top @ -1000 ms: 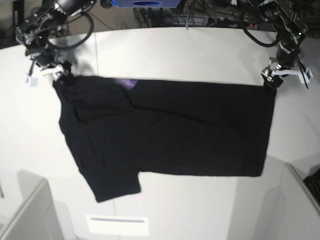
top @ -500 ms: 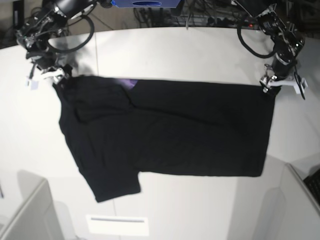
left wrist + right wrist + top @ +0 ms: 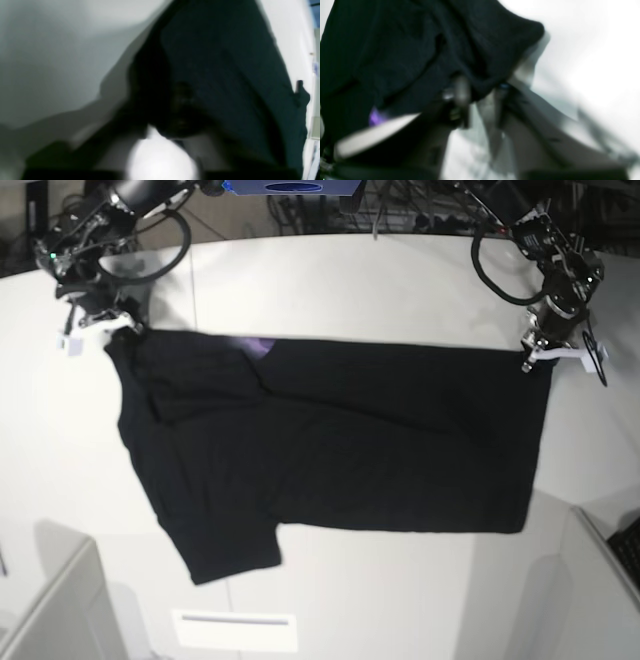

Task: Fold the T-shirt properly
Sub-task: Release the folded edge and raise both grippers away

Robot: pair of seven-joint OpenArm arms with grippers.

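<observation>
Tools first: the left tool [image 3: 537, 356] sits at the T-shirt's far corner on the right side of the base view, its jaws brought together on the black cloth there. In the left wrist view the fabric bunches up right at the fingers and runs away from the camera as a dark sheet, though the picture is too blurred to show the fingertips cleanly. The right tool [image 3: 112, 327] is at the opposite far corner, on the left of the base view, likewise closed, with the cloth pinched at that corner. Its wrist view shows black fabric gathered against the fingers [image 3: 460, 92] and a small patch of purple print [image 3: 375, 117] peeking out lower left; this view is blurred too.

The T-shirt [image 3: 340, 440] lies spread across the white tabletop [image 3: 350, 280], plain black side up, its far edge stretched roughly straight between the two tools. One sleeve [image 3: 225, 545] points toward the near edge on the left. A sliver of purple shows near the far edge, left of centre. A white label-like rectangle [image 3: 235, 630] lies on the tabletop near the front edge, apart from the shirt.
</observation>
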